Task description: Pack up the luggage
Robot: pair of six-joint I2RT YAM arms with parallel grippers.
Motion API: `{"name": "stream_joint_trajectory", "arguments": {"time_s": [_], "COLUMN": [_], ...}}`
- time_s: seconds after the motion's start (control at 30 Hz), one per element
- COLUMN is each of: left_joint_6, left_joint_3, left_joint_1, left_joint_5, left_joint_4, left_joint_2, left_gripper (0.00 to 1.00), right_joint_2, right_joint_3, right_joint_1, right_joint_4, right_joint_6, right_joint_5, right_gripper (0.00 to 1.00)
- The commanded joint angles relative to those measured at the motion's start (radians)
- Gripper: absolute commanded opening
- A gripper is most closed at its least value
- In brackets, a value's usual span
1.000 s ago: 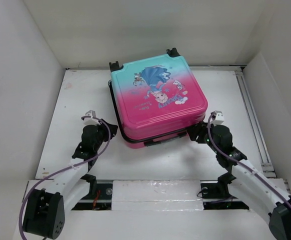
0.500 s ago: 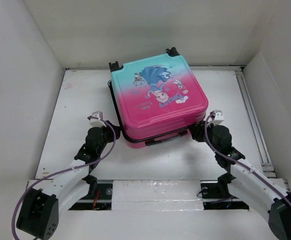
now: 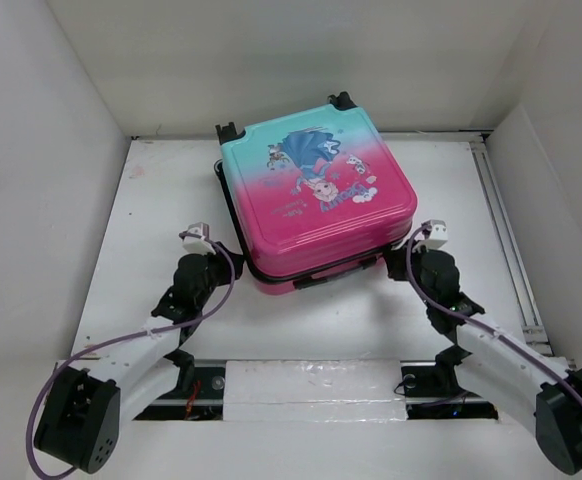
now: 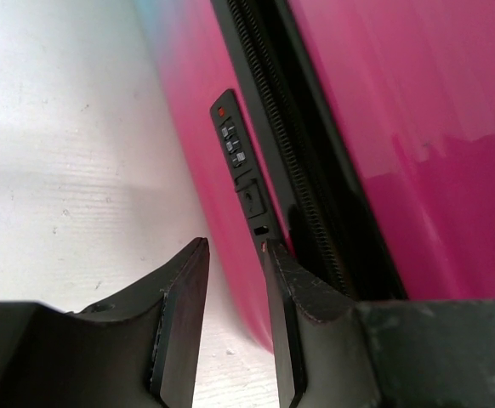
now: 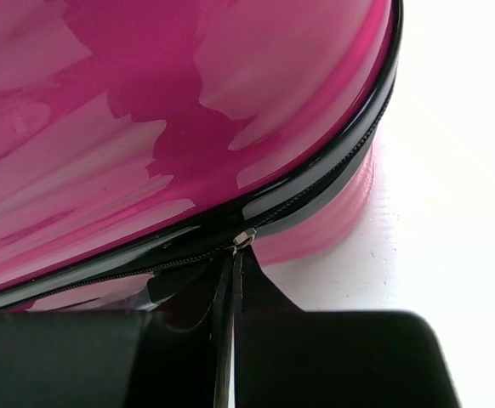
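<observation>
The luggage (image 3: 316,195) lies flat with its lid down on the white table, pink at the near end and teal at the far end, cartoon print up. My left gripper (image 3: 231,258) is at its near left side. In the left wrist view that gripper (image 4: 235,251) stands partly open beside the combination lock (image 4: 235,153), its right finger against the shell and nothing between the fingers. My right gripper (image 3: 395,262) is at the near right corner. In the right wrist view it (image 5: 235,257) is shut on the zipper pull (image 5: 244,238), on the black zipper line (image 5: 315,191).
White walls (image 3: 51,180) close in the table (image 3: 151,200) on the left, back and right. A metal rail (image 3: 506,230) runs along the right edge. The black carry handle (image 3: 316,280) hangs at the luggage's near side, and black wheels (image 3: 233,130) stick out at the far end.
My right gripper has closed onto the zipper pull. The left arm has moved in closer to the luggage's left side. The luggage has shifted slightly.
</observation>
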Motion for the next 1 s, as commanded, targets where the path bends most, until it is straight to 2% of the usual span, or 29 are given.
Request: {"name": "stream_joint_trajectory", "arguments": {"time_s": [0.0, 0.13, 0.23, 0.33, 0.43, 0.47, 0.57, 0.67, 0.7, 0.73, 0.8, 0.83, 0.97], "left_joint_6": [-0.001, -0.001, -0.001, -0.021, -0.021, -0.021, -0.05, -0.075, -0.09, -0.101, -0.137, -0.147, -0.208], "left_joint_3": [0.0, 0.01, 0.031, 0.031, 0.053, 0.053, 0.053, 0.062, 0.053, 0.053, 0.053, 0.053, 0.053], "left_joint_1": [-0.007, -0.007, -0.007, -0.007, -0.076, -0.1, -0.157, -0.189, -0.205, -0.234, -0.27, -0.292, -0.441], "left_joint_5": [0.062, 0.062, 0.082, 0.091, 0.044, -0.002, -0.026, -0.041, -0.071, -0.085, -0.116, -0.154, -0.294], "left_joint_4": [0.058, 0.081, 0.081, 0.116, 0.126, 0.126, 0.144, 0.169, 0.178, 0.178, 0.199, 0.199, 0.209], "left_joint_2": [0.023, 0.023, 0.032, 0.06, 0.092, 0.101, 0.122, 0.133, 0.133, 0.133, 0.133, 0.133, 0.133], "left_gripper": [0.28, 0.28, 0.28, 0.28, 0.28, 0.28, 0.28, 0.28, 0.28, 0.28, 0.28, 0.28, 0.28], "right_joint_2": [-0.031, -0.149, -0.181, -0.172, -0.163, -0.154, -0.085, 0.004, 0.035, 0.068, 0.165, 0.194, 0.346], "right_joint_3": [0.031, 0.089, 0.14, 0.192, 0.258, 0.269, 0.347, 0.312, 0.301, 0.301, 0.301, 0.31, 0.42], "right_joint_1": [0.065, 0.239, 0.301, 0.365, 0.405, 0.405, 0.405, 0.467, 0.49, 0.549, 0.623, 0.701, 0.851], "right_joint_4": [-0.014, -0.277, -0.422, -0.495, -0.547, -0.538, -0.552, -0.416, -0.319, -0.276, -0.164, -0.139, -0.064], "right_joint_6": [0.046, 0.046, 0.066, 0.077, 0.077, 0.057, 0.015, 0.059, 0.072, 0.087, 0.112, 0.123, 0.103], "right_joint_5": [-0.036, -0.011, -0.036, -0.069, 0.003, 0.003, -0.055, -0.135, -0.149, -0.149, -0.11, -0.041, 0.087], "right_gripper": [0.0, 0.0, 0.0, 0.0, 0.0, 0.0, 0.0, 0.0, 0.0, 0.0, 0.0, 0.0, 0.0]}}
